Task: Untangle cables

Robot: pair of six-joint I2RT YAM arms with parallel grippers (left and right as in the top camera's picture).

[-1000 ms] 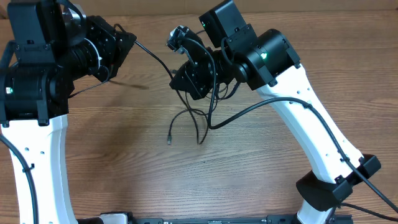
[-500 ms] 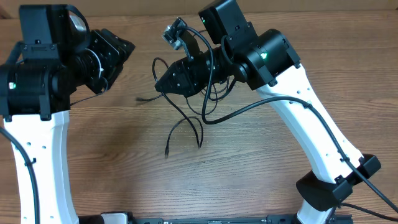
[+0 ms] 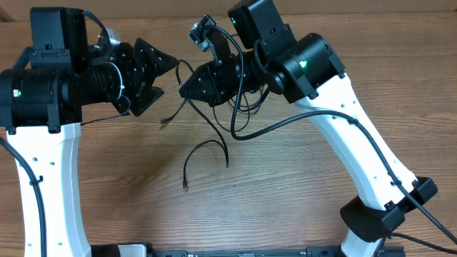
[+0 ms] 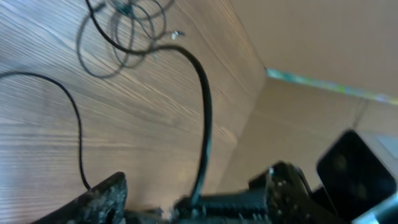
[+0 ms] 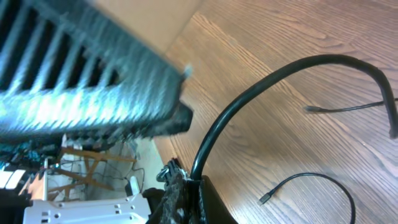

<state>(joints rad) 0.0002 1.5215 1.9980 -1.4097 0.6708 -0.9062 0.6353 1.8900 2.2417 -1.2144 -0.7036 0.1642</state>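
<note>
Over the worktop (image 3: 285, 214), near the middle of its far edge, the right gripper (image 3: 184, 87) is clamping its jaws on the black cables (image 3: 207, 142), whose loose ends are trailing onto the wood toward the centre. The left gripper (image 3: 158, 77) is hovering just beside it, jaws standing wide apart.

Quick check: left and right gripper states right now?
Left gripper: open, holding nothing.
Right gripper: appears closed on the thin black cables, which hang from it.
</note>
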